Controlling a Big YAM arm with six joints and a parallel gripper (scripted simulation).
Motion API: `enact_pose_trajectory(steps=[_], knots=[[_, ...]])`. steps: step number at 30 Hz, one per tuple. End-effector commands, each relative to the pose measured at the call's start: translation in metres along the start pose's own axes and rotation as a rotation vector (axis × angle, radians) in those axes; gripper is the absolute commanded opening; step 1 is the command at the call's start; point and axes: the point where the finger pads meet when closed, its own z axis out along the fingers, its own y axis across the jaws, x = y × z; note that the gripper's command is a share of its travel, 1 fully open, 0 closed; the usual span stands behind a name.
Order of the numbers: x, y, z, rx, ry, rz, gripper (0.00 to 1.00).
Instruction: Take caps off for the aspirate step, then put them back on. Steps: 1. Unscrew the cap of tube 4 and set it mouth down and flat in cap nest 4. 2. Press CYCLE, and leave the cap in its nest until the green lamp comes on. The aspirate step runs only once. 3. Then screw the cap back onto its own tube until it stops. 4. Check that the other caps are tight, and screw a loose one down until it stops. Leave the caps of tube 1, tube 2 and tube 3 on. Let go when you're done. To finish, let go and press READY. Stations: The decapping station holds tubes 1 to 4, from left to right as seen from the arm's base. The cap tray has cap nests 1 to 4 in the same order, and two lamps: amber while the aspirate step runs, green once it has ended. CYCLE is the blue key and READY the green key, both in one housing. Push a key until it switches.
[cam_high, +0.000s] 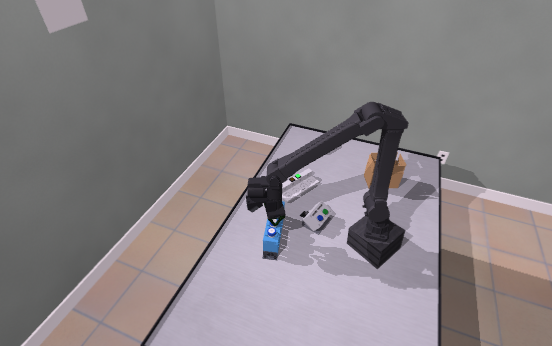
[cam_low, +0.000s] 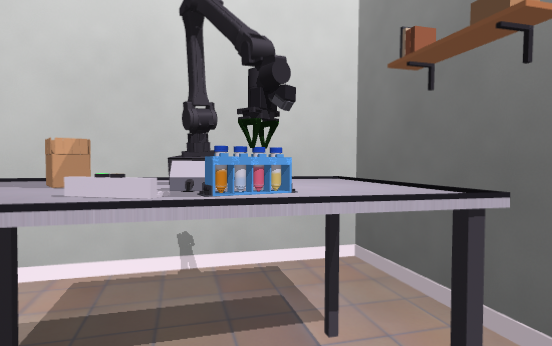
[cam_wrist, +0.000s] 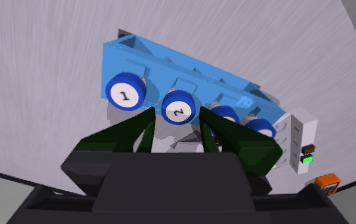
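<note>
The blue decapping station (cam_high: 270, 246) (cam_wrist: 113, 65) holds four tubes, all with blue caps on: cap 1 (cam_high: 271, 231) (cam_low: 276, 150) (cam_wrist: 126, 94), cap 2 (cam_low: 259, 150), cap 3 (cam_low: 240, 149) and cap 4 (cam_low: 221, 149) (cam_wrist: 263, 125). My gripper (cam_high: 276, 220) (cam_low: 258, 146) (cam_wrist: 177, 111) is part open, pointing down just above cap 2, with a fingertip to each side of it in the wrist view. It holds nothing. The cap tray (cam_low: 110, 187) (cam_wrist: 308, 122) shows no cap in its visible nests. Its green lamp (cam_high: 298, 176) (cam_wrist: 307, 159) is lit; the amber lamp (cam_high: 292, 179) (cam_wrist: 309, 149) is dark.
The key housing (cam_high: 311, 223), with the blue CYCLE key (cam_high: 320, 218) and green READY key (cam_high: 325, 212), stands between station and arm base. A cardboard box (cam_low: 68, 167) stands beyond the tray. Neighbouring caps are close beside cap 2.
</note>
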Motion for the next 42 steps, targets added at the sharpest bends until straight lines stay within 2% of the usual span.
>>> enact_pose_trajectory(steps=[1,7,8,14,27,42], knots=[[-0.012,-0.004,-0.008,0.006,-0.033,-0.004,0.49],[-0.012,-0.004,-0.008,0.006,-0.033,-0.004,0.49],[-0.002,-0.003,0.001,0.001,-0.018,-0.010,0.49],[-0.014,-0.008,-0.004,0.005,-0.033,-0.005,0.49],[-0.002,-0.006,0.013,-0.003,-0.002,-0.005,0.49],[-0.001,-0.006,0.017,-0.003,-0.001,-0.005,0.49]])
